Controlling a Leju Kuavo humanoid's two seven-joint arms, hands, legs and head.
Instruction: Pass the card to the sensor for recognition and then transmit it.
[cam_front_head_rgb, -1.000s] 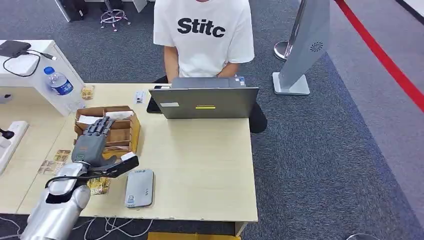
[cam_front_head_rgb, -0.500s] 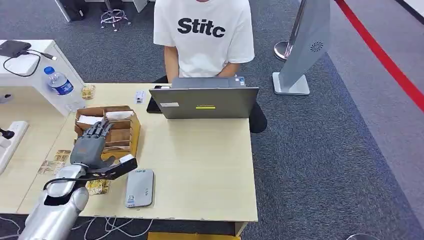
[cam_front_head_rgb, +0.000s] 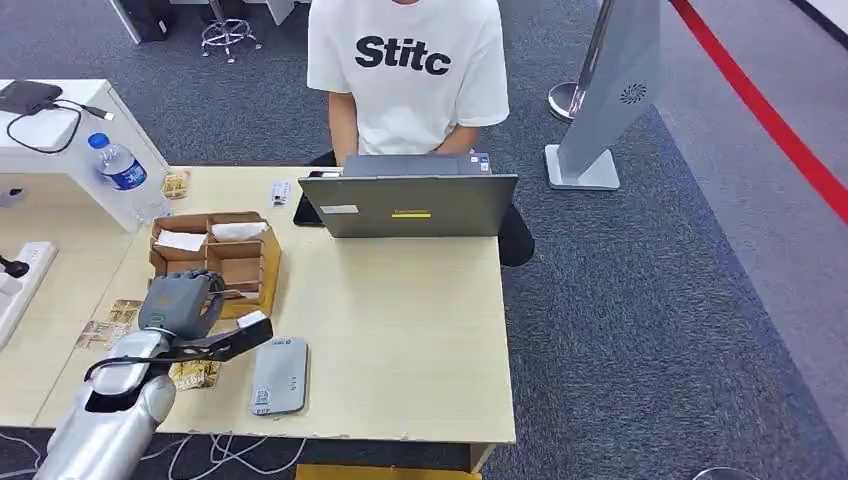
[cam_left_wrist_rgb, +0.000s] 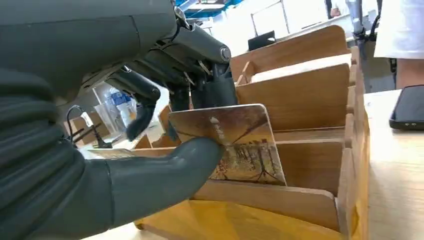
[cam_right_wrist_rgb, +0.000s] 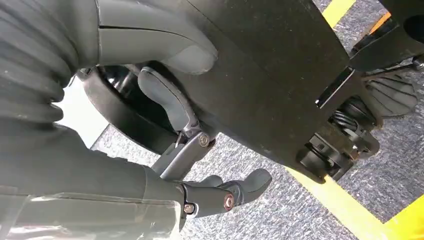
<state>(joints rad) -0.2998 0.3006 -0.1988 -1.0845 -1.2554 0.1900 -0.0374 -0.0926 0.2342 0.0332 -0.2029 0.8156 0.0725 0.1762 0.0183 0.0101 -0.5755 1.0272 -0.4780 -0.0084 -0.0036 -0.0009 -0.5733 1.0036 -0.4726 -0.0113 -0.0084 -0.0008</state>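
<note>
The light wooden tabletop (cam_front_head_rgb: 410, 330) carried everything, and a person in a white printed T-shirt (cam_front_head_rgb: 405, 65) sat behind its far edge. A grey open laptop (cam_front_head_rgb: 410, 203) stood at the middle of that far edge, its lid back toward the robot. Toward the left edge sat a wooden compartment box (cam_front_head_rgb: 240, 262) holding white cards in its far slots. Near the front edge, left of centre, lay a flat grey card reader (cam_front_head_rgb: 279, 376). A black phone (cam_left_wrist_rgb: 409, 107) lay on the tabletop beside the box.

The left robot hand (cam_front_head_rgb: 178, 302) was over the near compartments of the box, fingers curled down. In the left wrist view its thumb (cam_left_wrist_rgb: 165, 172) and dark fingers (cam_left_wrist_rgb: 210, 87) pinched a card (cam_left_wrist_rgb: 235, 142) printed with a brownish picture; the card stood upright in a near slot of the box, clear of the reader. The right robot hand (cam_right_wrist_rgb: 165, 115) hung above grey carpet, fingers open, grasping nothing.
</note>
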